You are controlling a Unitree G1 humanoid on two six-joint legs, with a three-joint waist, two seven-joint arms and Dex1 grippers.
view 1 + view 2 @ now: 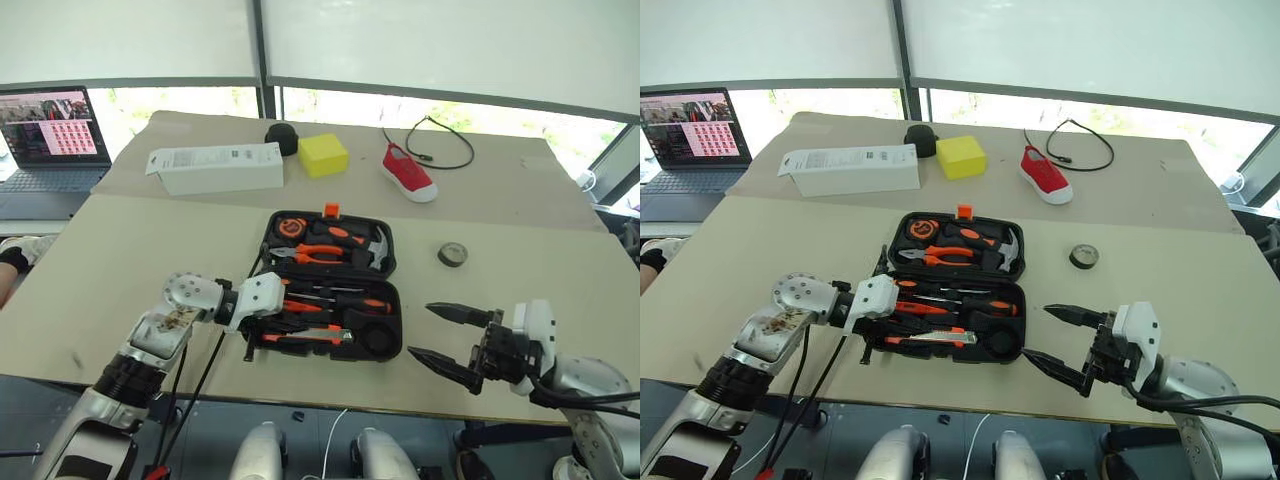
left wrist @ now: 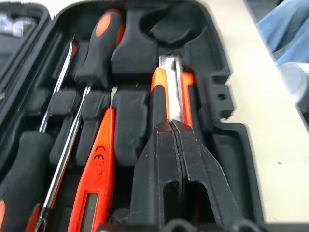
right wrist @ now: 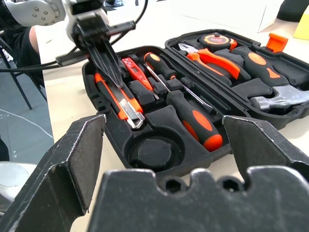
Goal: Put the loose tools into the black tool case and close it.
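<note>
The tape roll [image 1: 452, 254] is lying beyond the wide-open right gripper [image 1: 452, 339], far nearer it than the closed, empty left gripper [image 3: 114, 72] pressing the utility knife [image 3: 120, 100].

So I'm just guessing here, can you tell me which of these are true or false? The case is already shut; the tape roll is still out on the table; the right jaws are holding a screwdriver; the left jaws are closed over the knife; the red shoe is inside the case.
1. The black tool case is shut: false, it lies open.
2. The tape roll is still out on the table: true, to the right of the case.
3. The right gripper holds a screwdriver: false, its jaws are open and empty.
4. The left gripper is closed over the utility knife: true, jaws shut, tips right at the knife in its slot.
5. The red shoe is in the case: false, it lies beyond it.
</note>
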